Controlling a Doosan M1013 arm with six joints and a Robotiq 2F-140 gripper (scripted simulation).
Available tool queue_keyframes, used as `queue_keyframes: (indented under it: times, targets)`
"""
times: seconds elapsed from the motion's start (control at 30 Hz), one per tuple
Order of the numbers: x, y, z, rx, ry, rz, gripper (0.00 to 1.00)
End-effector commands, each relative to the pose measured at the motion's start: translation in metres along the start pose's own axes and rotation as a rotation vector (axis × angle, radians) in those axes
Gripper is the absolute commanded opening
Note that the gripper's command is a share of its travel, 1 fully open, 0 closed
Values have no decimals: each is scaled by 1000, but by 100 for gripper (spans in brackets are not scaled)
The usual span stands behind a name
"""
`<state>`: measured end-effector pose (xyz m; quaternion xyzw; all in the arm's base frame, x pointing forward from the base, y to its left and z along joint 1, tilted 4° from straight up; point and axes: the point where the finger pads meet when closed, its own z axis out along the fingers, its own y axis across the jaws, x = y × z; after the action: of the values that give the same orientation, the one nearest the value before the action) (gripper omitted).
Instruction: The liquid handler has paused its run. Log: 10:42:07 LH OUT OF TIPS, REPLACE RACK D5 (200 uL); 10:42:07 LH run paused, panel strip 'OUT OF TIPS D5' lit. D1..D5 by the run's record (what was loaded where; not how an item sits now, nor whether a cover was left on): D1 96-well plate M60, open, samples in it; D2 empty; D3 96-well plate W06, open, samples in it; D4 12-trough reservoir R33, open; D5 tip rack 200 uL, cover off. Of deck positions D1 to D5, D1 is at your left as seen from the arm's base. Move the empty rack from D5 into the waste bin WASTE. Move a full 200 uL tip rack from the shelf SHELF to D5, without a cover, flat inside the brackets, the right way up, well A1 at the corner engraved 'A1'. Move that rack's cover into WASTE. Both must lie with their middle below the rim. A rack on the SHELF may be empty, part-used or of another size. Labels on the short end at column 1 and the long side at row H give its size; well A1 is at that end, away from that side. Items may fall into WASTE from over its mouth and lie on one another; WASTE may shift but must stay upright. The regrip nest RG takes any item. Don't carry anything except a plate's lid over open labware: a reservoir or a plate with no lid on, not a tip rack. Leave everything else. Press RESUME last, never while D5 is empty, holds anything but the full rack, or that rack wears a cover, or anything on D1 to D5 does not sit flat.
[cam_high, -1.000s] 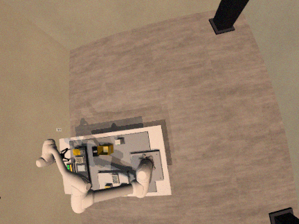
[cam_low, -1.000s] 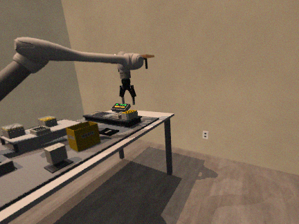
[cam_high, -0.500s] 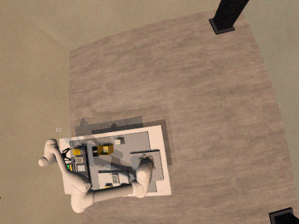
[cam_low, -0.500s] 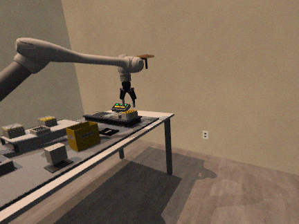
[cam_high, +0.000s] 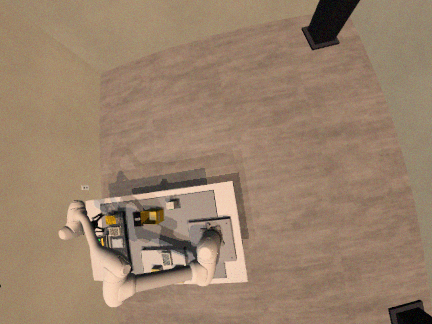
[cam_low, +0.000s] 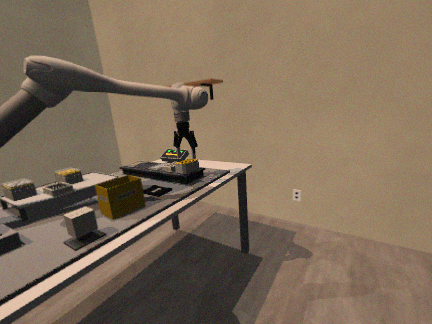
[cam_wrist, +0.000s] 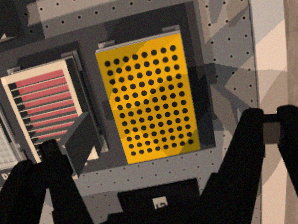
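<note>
The yellow tip rack (cam_wrist: 148, 97) sits in deck position D5, inside its brackets and with no cover. All its holes that I can see look dark and empty. It also shows in the exterior view (cam_low: 186, 164) and from above (cam_high: 111, 220). My gripper (cam_wrist: 151, 111) hangs open and empty above the rack's near end, well clear of it; in the exterior view it (cam_low: 184, 140) is some way above the deck. The yellow waste bin (cam_low: 120, 196) stands upright mid-table, also seen from above (cam_high: 151, 216).
The reservoir with red troughs (cam_wrist: 42, 107) sits open in D4 beside the rack. The RG nest (cam_wrist: 160, 202) lies just in front of D5. The lit panel (cam_low: 174, 154) is behind the deck. The shelf with racks (cam_low: 45, 192) stands at the near left. A pale box (cam_low: 80, 222) sits on a dark pad.
</note>
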<state>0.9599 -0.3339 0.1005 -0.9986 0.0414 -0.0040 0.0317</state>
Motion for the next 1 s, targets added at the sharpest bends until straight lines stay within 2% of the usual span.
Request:
queue_keyframes:
  times: [0.0, 0.97]
  targets:
    - [0, 0, 4, 0, 0, 0, 77]
    - [0, 0, 46, 0, 0, 0, 77]
